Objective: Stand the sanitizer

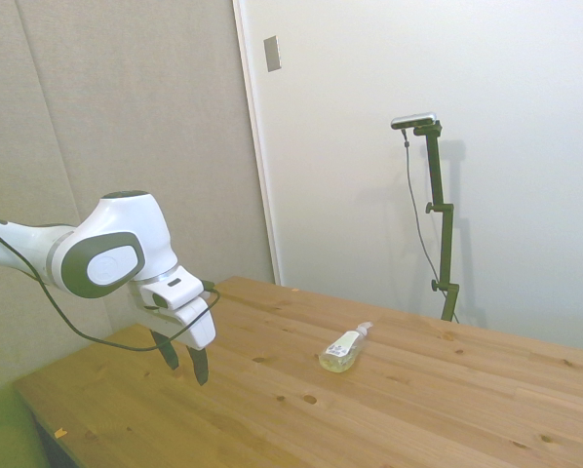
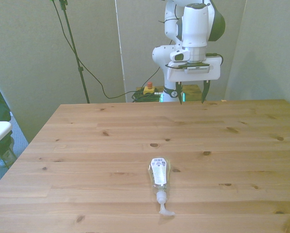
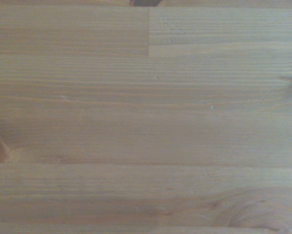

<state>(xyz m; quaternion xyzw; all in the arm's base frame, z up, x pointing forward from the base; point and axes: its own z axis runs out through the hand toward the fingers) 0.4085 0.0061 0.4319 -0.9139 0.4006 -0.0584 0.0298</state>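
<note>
The sanitizer (image 2: 159,178) is seen lying on its side on the wooden table (image 2: 87,145), near the camera-side edge in the front view, its cap pointing toward that edge. The gripper (image 2: 189,92) is held above the far edge, well apart from the bottle, with fingers spread and nothing between them. The approach step is judged to be at hand. Next, a reach across and a descent over the body are called for. Only bare wood, somewhat blurred, is shown by the wrist view.

No legible text anywhere: the white label (image 2: 159,168) on the sanitizer (image 2: 159,178) carries small dark print, too fine to read in any view.
</note>
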